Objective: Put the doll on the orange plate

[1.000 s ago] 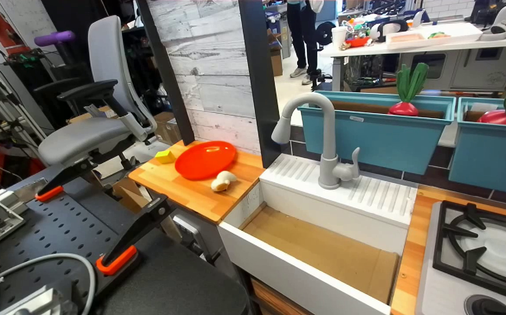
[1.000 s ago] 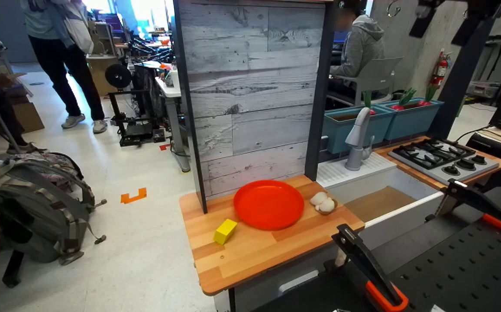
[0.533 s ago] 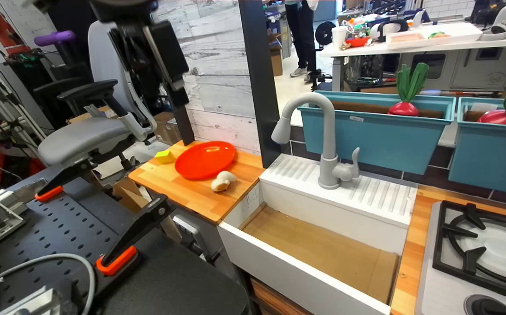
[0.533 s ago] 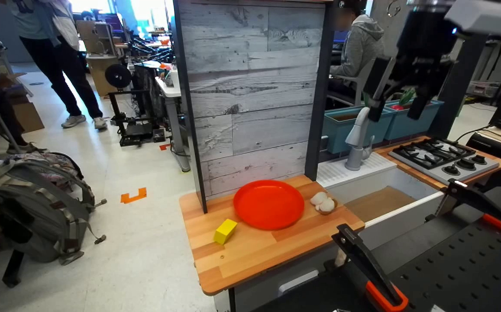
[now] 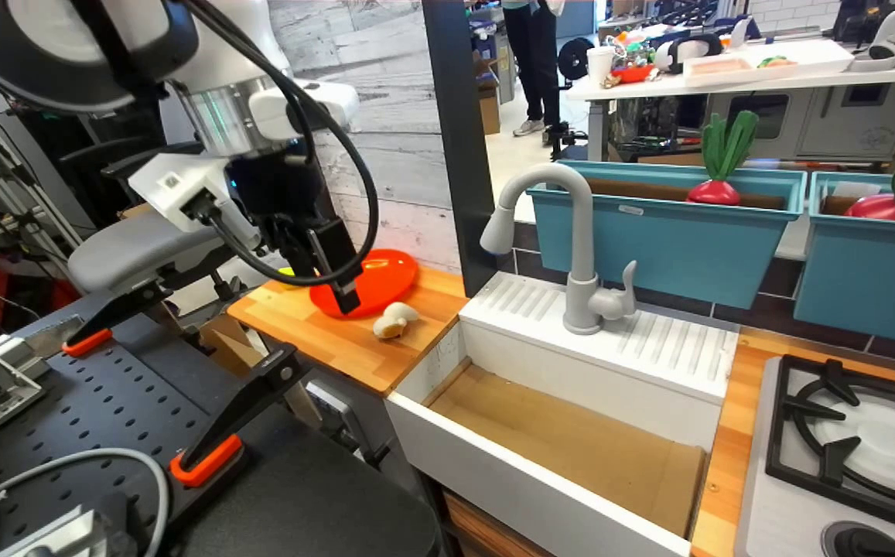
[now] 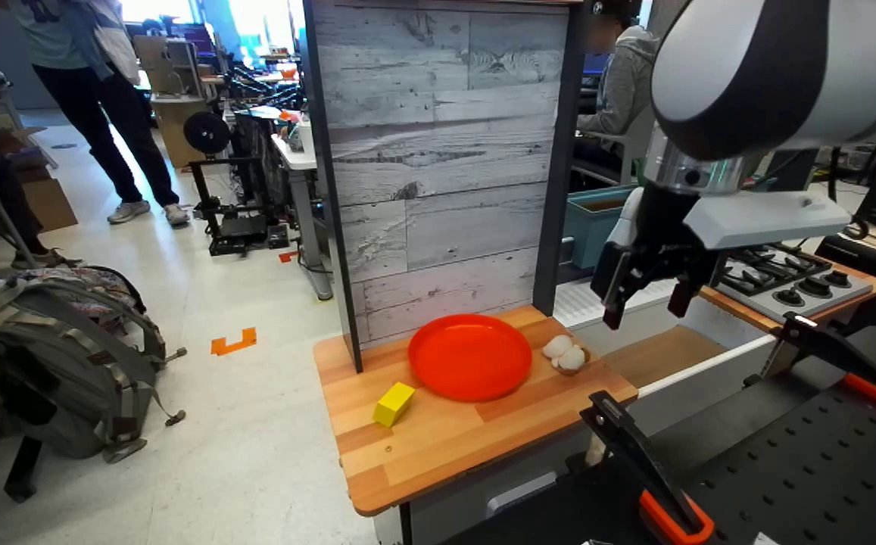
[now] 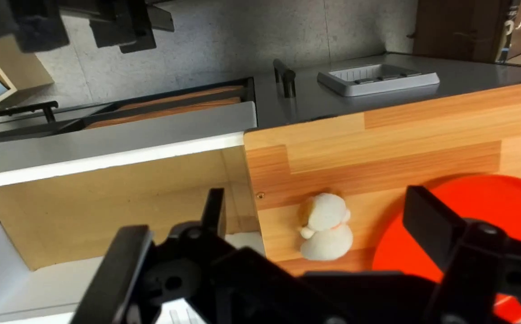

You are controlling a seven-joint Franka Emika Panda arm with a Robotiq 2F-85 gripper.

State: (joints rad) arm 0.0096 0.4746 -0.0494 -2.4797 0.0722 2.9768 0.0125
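The doll [image 6: 566, 354], small and cream-white, lies on the wooden counter between the plate and the sink. It also shows in an exterior view [image 5: 395, 320] and in the wrist view [image 7: 328, 243]. The round orange plate [image 6: 470, 358] lies beside it with a small gap, and it shows at the right of the wrist view [image 7: 490, 202]. My gripper [image 6: 646, 309] is open and empty, in the air above the counter and sink side. In the wrist view its fingers [image 7: 433, 225] stand wide apart with the doll seen between them, below. In an exterior view the gripper covers part of the plate [image 5: 389, 278].
A yellow block [image 6: 394, 404] lies on the counter on the plate's far side from the doll. The white sink [image 5: 540, 480] with a grey faucet [image 5: 582, 255] adjoins the counter. A wood-pattern panel [image 6: 445, 189] rises behind the plate. A black clamp [image 6: 638, 462] stands near the counter.
The arm has come into view in both exterior views. The gripper has moved down toward the counter with its fingers open. The doll, plate and yellow block have not moved.
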